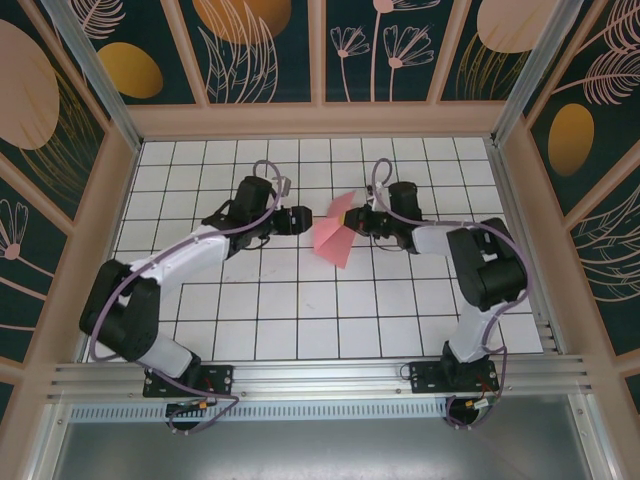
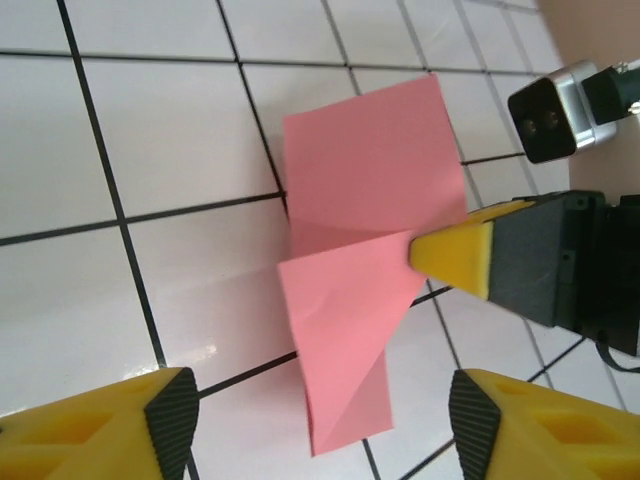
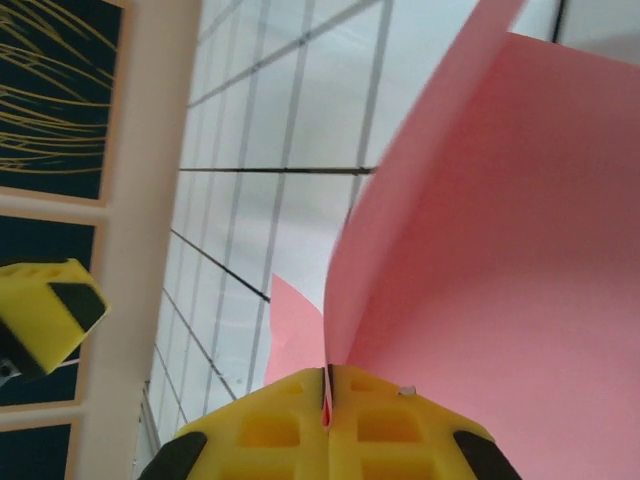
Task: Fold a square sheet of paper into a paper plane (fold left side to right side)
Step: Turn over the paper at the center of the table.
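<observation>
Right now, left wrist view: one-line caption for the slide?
Right jaws pinch partly folded salmon-pink square paper sheet over white grid tiles; left jaws open.

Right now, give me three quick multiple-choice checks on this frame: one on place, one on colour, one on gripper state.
1. Where is the sheet of paper?
A) between the left gripper and the right gripper
B) by the arm bases
C) against the back wall

2. What colour is it?
A) white
B) salmon-pink
C) blue

3. What state is the right gripper in?
A) open, clear of the sheet
B) shut on the sheet's edge
C) shut on nothing

Answers:
1 A, the top view shows it between them.
2 B, it is pink in every view.
3 B, the right wrist view shows it closed with paper pinched in it.
</observation>
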Robot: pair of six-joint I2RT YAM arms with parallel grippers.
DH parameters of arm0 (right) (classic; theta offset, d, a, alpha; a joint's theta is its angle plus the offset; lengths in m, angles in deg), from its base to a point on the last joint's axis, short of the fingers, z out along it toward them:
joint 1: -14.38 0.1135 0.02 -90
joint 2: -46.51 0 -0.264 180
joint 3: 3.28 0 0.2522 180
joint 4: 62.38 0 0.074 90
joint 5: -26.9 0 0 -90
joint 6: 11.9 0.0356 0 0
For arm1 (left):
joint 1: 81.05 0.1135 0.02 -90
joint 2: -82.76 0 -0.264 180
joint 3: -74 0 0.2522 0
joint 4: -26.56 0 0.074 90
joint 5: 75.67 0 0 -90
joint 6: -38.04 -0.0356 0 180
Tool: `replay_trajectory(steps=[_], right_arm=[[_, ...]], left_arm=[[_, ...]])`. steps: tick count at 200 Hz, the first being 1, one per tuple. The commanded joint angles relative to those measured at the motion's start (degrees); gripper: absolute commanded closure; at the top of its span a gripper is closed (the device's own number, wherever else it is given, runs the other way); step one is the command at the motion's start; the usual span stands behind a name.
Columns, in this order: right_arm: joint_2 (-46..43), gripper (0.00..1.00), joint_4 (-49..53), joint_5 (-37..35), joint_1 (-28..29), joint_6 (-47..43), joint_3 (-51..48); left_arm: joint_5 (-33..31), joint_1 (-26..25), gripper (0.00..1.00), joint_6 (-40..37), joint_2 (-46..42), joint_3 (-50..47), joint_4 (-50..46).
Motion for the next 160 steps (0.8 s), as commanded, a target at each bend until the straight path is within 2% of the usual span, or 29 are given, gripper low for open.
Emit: replay_trajectory(steps=[1,26,46,92,160], right_arm=[[-9.31,1.00,-5.95,4.09,-1.80,1.76,-1.68],[-17.05,1.00,-8.24,7.71,-3.57,4.30,-2.36],[-21.44,1.00,-9.23,10.85,-4.44,6.56,-1.48],[-26.18,1.00,-12.78,13.79,-4.33,12.35,0.99],[-27.99,0.99,-15.45,13.81,-0.38,15.83,4.39]], left_arm=[[0.66,0.05,0.25,4.29,-4.99,-3.15,3.74],[4.59,0.26,0.19,8.39,-9.60,-4.42,8.35],[10.79,0.25,0.14,12.25,-11.65,-4.42,14.18],[25.35,0.26,0.13,23.29,-11.62,-4.18,31.54],[30.52,0.24,0.18,27.42,-9.09,-3.43,37.17]])
